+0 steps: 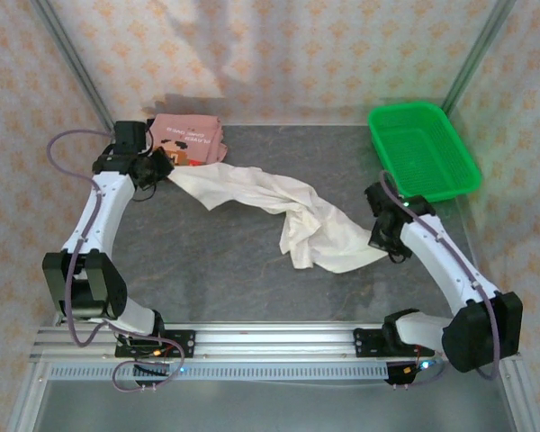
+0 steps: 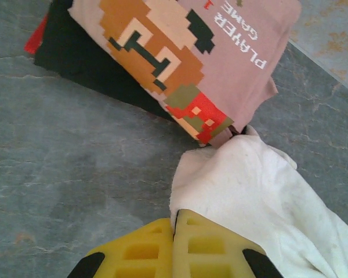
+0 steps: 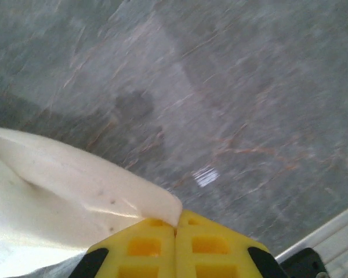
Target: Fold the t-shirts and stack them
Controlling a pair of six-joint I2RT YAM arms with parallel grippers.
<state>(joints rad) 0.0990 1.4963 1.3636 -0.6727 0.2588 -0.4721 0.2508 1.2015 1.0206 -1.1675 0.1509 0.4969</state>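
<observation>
counter (image 1: 234,279): grey stone-look top with pale veins, pretty much marble pattern, looks flat and matte
room: walls (image 1: 297,54) papered in a peachy floral print on the left, far and right sides, metal posts in the far corners
near edge: an aluminium rail (image 1: 270,340) runs left to right, with both arm bases bolted on it
t-shirts, count: three I can make out, one off-white, one pink, and at least one black
off-white shirt (image 1: 279,202): unfolded and rumpled, strung across the middle of the counter from far left to near right, bunched up in the middle
pink shirt (image 1: 191,139): folded, far left corner, pixel-art face and some lettering facing up
black shirt (image 2: 75,63): lying under the pink one, its edge sticking out; can't tell if it's more than one layer
red scrap (image 2: 35,37): peeks out beside the black edge, no idea what it belongs to
green basket (image 1: 403,109): just one, far right corner
left gripper (image 1: 162,171): jaws clenched on the far-left end of the off-white shirt, right beside the pink one
right gripper (image 1: 387,238): jaws clenched on the shirt's near-right edge, low over the counter
</observation>
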